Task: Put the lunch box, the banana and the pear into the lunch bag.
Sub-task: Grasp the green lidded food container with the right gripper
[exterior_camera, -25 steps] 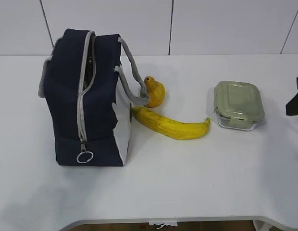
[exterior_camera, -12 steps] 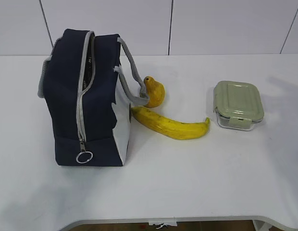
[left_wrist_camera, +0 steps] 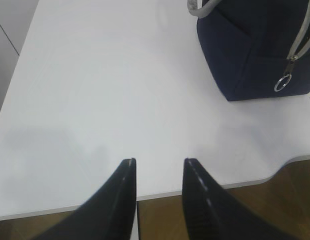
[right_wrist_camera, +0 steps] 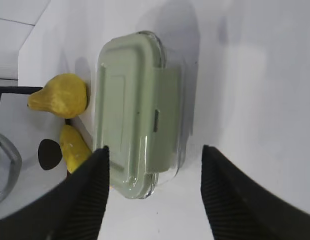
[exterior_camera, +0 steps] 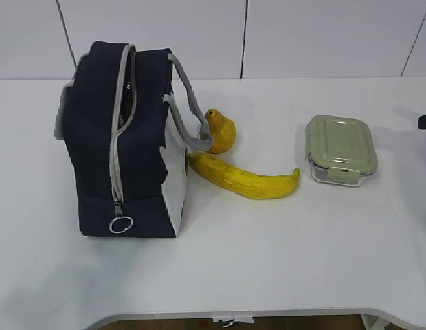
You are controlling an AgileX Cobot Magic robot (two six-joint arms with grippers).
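The lunch box (right_wrist_camera: 137,117) lay just ahead of the right gripper (right_wrist_camera: 154,192) in the right wrist view, w/ its near end already reaching down btwn the two dark fingers; jaws spread wide, holding nothing, w/ the right finger clear of the box & the left one at the box's left edge (contact not resolvable). Its long axis ran roughly along the gripper's reach, so the fingers straddled the box's shorter width, sage lid up, a lid clip facing the right finger. In the exterior view the lunch box (exterior_camera: 341,149) sat on the white table (exterior_camera: 268,261) at right, well apart from the lunch bag (exterior_camera: 124,137) at left; only a sliver of the right arm showed at that view's right edge, so the right arm was plainly the nearer one to the box. The banana (exterior_camera: 244,180) lay btwn bag & box, long axis running across the table, its left tip near the bag's white side panel; the pear (exterior_camera: 221,130) sat just behind it, beside a grey handle. Left gripper (left_wrist_camera: 159,162) was also spread & empty, hanging over the bare table edge, w/ the bag's corner & zipper ring (left_wrist_camera: 281,83) off to its upper right, near but apart. Nothing was in the bag yet, as far as could be seen. Judgement: the next move would likely turn on whether the right fingers could drop either side of the box's short width w/o snagging the clip.
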